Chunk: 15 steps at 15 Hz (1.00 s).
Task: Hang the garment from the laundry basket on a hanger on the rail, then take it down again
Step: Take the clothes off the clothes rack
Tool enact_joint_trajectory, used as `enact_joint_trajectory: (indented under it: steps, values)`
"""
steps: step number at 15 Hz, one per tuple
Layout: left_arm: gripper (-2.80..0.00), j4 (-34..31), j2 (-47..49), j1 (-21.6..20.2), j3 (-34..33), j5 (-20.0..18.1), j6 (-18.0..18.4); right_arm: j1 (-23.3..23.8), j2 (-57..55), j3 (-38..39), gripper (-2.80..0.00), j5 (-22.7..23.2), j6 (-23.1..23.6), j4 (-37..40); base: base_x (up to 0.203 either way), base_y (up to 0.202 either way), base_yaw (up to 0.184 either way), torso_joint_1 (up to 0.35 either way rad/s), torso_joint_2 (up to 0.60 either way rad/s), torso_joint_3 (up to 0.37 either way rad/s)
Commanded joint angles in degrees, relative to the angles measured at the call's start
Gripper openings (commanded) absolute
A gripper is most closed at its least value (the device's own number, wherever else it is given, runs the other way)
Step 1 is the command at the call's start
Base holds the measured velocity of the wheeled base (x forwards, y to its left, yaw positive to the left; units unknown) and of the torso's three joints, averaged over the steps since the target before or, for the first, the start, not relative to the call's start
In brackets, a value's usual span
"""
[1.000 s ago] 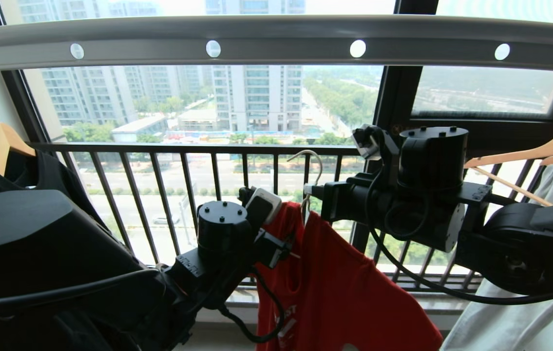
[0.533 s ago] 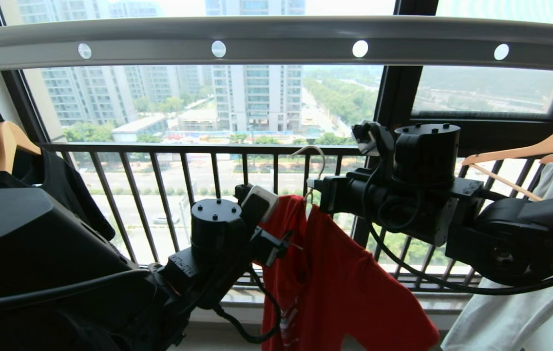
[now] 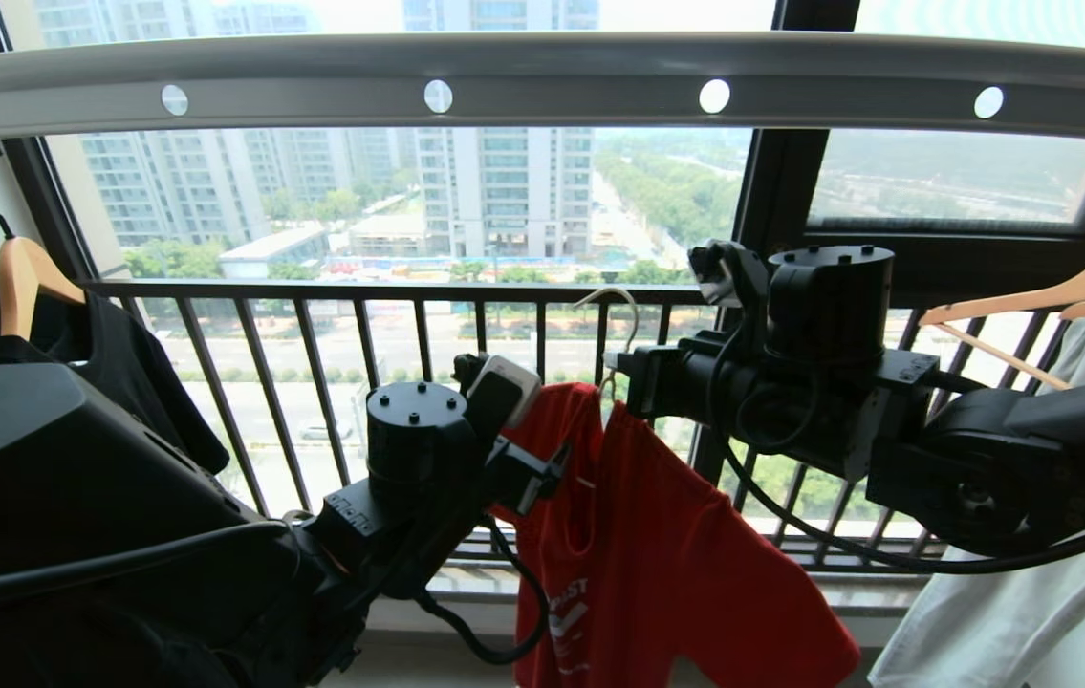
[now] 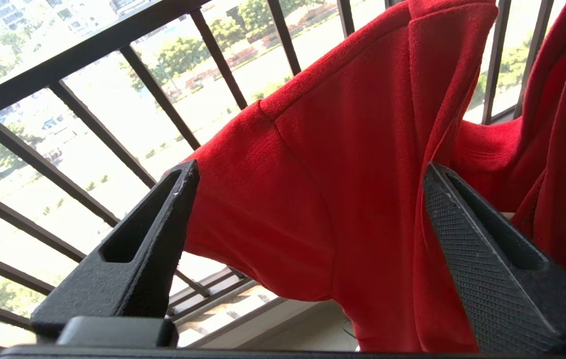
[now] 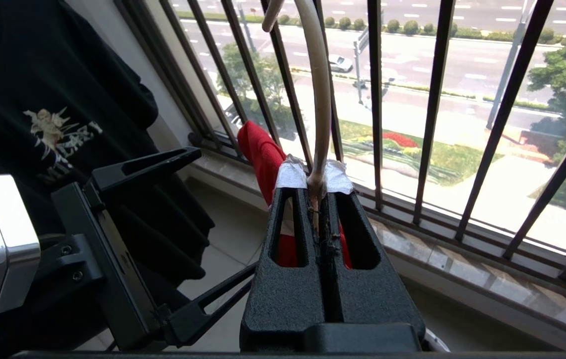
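1. One long rail runs across the top of the head view with a row of round holes; nothing red hangs from it yet, so the hook must reach it from below.
2. The red shirt, in the lower middle of that view, drapes from the hanger in loose folds. It looks light, soft and limp, likely to sag or slide off a shoulder if tugged sideways; better carried by the hanger than by the cloth.
3. The left gripper, lower middle-left in the head view, has its jaws spread wide on either side of the shirt's shoulder and sleeve, not squeezing the cloth.
4. The right gripper, at centre right in the head view, is clamped together on the hanger's neck.
5. The white wire hanger is thin, stiff and probably slick; the twisted neck just below the hook looks the surest hold, since it should stop the wire turning.
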<state>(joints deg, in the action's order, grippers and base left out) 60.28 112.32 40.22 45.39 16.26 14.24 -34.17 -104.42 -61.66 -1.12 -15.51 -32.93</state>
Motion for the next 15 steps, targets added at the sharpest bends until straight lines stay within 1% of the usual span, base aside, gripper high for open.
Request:
enact_joint_trajectory:
  steps: [1,4,6,9,11,12,13,14,15]
  values:
    - [-2.8,0.4,0.1,-0.1,0.1,0.1,0.1,0.0,0.2,0.0,-2.8,0.0,-0.1,-0.2,0.0,0.0,0.0,0.0,0.0,0.0]
    - [-2.8,0.4,0.4,-0.1,0.4,0.0,-0.2,0.0,0.4,0.0,-2.8,0.0,-0.1,-0.2,0.0,0.0,0.0,0.0,0.0,0.0]
    - [-2.8,0.2,-1.3,0.1,-0.1,-0.5,-0.8,0.0,0.4,-0.1,-2.8,0.0,-0.1,-0.2,0.0,0.0,0.0,0.0,0.0,0.0]
    - [-2.8,-0.3,-2.9,1.5,-0.7,-0.6,-1.3,0.2,0.3,-0.7,-2.8,0.0,-0.1,-0.1,0.0,0.0,0.0,0.0,0.0,0.0]
    - [-2.8,-0.5,-3.1,3.6,-1.1,-0.5,-1.8,0.7,0.2,-0.9,-2.8,0.0,-0.1,-0.1,0.0,0.0,0.0,0.0,0.0,0.0]
    - [-2.8,-1.5,-3.8,5.1,-1.7,-0.5,-2.9,0.9,0.1,-1.3,-2.8,0.0,-0.1,0.0,0.0,0.0,0.0,0.0,0.0,0.0]
    - [-2.8,-4.4,-5.0,6.2,-1.7,-0.6,-4.7,1.0,-0.2,-1.4,-2.8,0.0,-0.1,0.0,0.0,0.0,0.0,0.0,0.0,0.0]
    - [-2.8,-7.9,-6.7,7.0,-1.5,-0.8,-7.2,0.9,-0.2,-1.4,-2.8,0.0,-0.1,0.3,0.0,0.0,0.0,0.0,0.0,0.0]
    - [-2.8,-11.4,-8.3,7.5,-1.2,-2.0,-9.3,0.9,-0.2,-1.4,-2.8,0.0,-0.1,0.3,0.0,0.0,0.0,0.0,0.0,0.0]
